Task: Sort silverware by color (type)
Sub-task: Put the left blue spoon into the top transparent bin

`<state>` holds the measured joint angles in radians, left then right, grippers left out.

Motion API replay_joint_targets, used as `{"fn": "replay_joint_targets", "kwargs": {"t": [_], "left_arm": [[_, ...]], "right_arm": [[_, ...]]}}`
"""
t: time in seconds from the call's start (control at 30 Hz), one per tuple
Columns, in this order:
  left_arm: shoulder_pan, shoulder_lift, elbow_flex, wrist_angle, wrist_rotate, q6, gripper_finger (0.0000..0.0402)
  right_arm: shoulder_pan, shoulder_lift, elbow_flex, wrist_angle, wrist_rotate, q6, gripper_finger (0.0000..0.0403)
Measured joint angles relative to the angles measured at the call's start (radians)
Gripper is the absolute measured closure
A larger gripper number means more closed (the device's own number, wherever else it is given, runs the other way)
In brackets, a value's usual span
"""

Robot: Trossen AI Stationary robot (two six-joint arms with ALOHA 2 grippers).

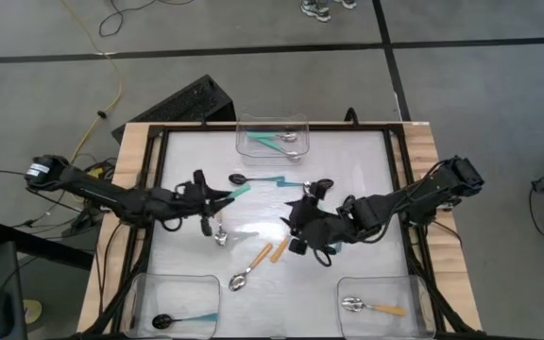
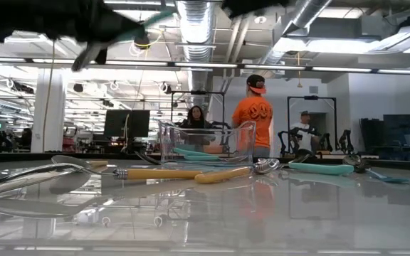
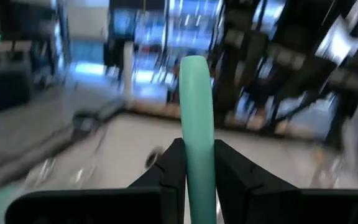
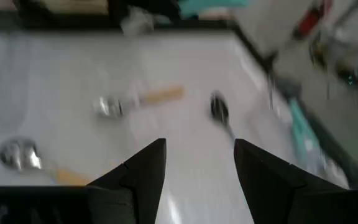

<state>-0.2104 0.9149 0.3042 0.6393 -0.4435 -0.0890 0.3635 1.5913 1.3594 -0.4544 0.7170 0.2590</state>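
Roughly half sorted: loose orange-handled silver spoons (image 1: 259, 255) and teal-handled spoons (image 1: 286, 183) left on the white worktop (image 1: 366, 170). Left tool (image 3: 195, 163) clamped on a teal plastic spoon handle (image 3: 196, 112). Right tool (image 4: 196, 163) gaping, empty, above the middle.

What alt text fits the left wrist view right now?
The left gripper is shut on a teal handle that sticks out between its dark fingers. The table and room beyond are blurred.

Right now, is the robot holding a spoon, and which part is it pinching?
Yes. The left gripper is shut on a teal-handled spoon, pinching its handle. The bowl end cannot be seen. The right gripper is open and holds nothing.
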Motion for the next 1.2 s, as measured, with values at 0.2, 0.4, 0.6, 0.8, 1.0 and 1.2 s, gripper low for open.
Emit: {"fn": "replay_joint_targets", "kwargs": {"t": [0.2, 0.4, 0.6, 0.8, 1.0, 1.2], "left_arm": [[0.000, -0.052, 0.000, 0.136, 0.074, 0.108, 0.0360], [0.000, -0.064, 0.000, 0.167, 0.122, 0.122, 0.0358], [0.000, -0.064, 0.000, 0.198, 0.169, 0.130, 0.0359], [0.000, -0.057, 0.000, 0.216, 0.177, 0.141, 0.0358], [0.000, -0.057, 0.000, 0.226, 0.177, 0.149, 0.0358], [0.000, -0.058, 0.000, 0.225, 0.177, 0.158, 0.0358]], "right_arm": [[-0.050, -0.001, -0.041, 0.257, -0.097, -0.246, 0.0188], [-0.163, -0.011, -0.172, 0.648, -0.339, -0.356, 0.0188], [-0.239, 0.000, -0.210, 0.834, -0.563, -0.348, 0.0188], [-0.240, 0.031, -0.209, 0.964, -0.592, -0.470, 0.0188], [-0.241, 0.066, -0.209, 1.066, -0.602, -0.533, 0.0185], [-0.247, 0.066, -0.209, 1.111, -0.612, -0.544, 0.0151]]}}
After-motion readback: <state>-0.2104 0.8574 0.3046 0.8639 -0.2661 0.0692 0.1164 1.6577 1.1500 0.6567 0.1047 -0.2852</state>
